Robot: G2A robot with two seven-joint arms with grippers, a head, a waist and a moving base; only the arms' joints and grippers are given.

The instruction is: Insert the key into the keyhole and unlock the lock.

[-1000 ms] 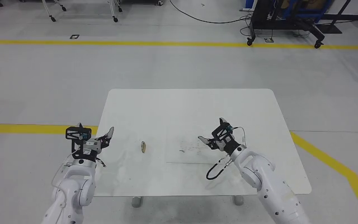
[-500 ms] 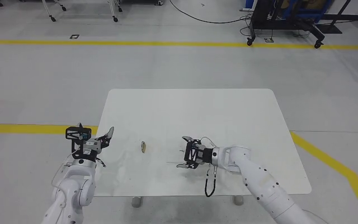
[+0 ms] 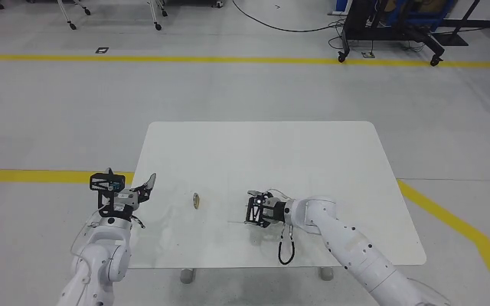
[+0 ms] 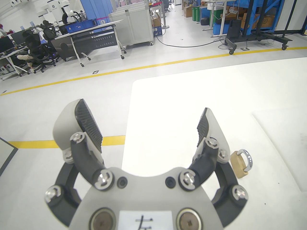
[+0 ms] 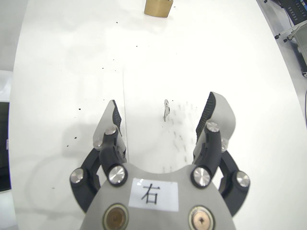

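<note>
Left end effector (image 4: 144,125) sits unmoved at the counter's (image 3: 306,153) left edge, fingers apart. The brass padlock (image 3: 197,200) lies near it. The right end effector (image 5: 163,101) has swung in, fingers spread either side of the key (image 5: 166,110), so a pickup looks next.
</note>
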